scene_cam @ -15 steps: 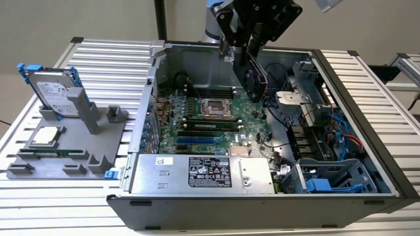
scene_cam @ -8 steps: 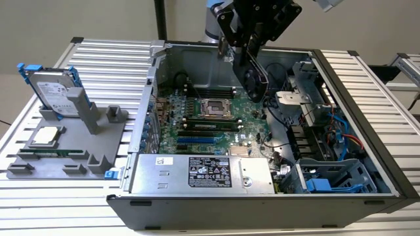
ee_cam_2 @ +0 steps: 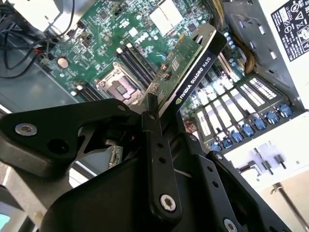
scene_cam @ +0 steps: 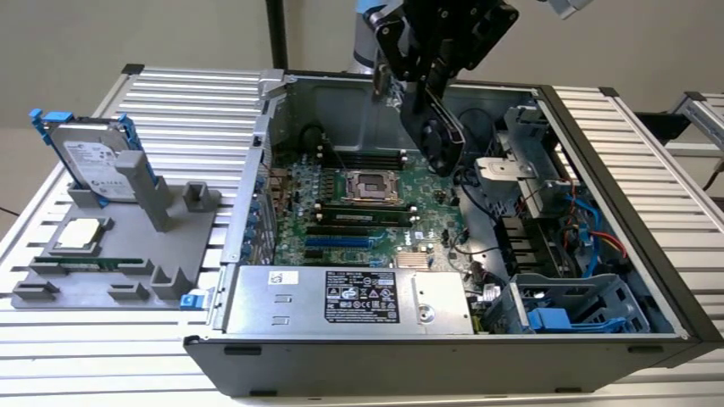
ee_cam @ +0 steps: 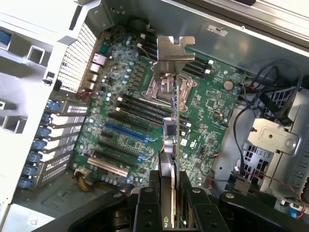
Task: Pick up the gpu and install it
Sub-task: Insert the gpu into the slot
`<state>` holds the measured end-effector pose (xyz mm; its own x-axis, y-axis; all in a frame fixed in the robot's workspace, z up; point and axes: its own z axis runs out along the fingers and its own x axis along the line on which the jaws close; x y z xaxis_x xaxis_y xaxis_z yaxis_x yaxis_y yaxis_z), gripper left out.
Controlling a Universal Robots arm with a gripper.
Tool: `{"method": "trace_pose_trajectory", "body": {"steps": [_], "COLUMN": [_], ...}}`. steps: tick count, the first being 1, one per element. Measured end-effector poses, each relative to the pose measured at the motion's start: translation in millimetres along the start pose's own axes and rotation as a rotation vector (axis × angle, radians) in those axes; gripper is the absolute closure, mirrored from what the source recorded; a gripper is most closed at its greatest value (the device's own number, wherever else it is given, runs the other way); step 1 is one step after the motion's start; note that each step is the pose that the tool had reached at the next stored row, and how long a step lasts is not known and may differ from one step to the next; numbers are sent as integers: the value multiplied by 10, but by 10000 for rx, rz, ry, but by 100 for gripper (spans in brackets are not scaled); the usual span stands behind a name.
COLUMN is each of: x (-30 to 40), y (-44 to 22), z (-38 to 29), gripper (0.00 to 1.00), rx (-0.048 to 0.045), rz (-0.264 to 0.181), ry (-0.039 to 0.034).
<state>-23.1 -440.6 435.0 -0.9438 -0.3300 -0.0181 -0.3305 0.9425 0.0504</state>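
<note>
The robot's matte black gripper [ee_cam_2: 166,118] is showing chunky, angular housing. Its flat black fingers [ee_cam_2: 155,159] are carrying rows of small round holes and a silver screw head [ee_cam_2: 167,203]. A rounded black link [ee_cam_2: 43,140] is bearing a silver bolt [ee_cam_2: 25,129]. In the exterior view a light blue joint cap [scene_cam: 368,8] is topping the grey arm.

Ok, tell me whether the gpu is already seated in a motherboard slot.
No, in the exterior view the gripper holds the gpu in the air above the motherboard.
</note>
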Motion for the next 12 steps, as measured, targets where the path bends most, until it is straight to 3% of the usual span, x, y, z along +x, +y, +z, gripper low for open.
{"method": "trace_pose_trajectory", "body": {"steps": [12], "x": [0], "y": [0], "z": [0], "gripper": [100], "rx": [-15], "rz": [-728], "ry": [36]}}
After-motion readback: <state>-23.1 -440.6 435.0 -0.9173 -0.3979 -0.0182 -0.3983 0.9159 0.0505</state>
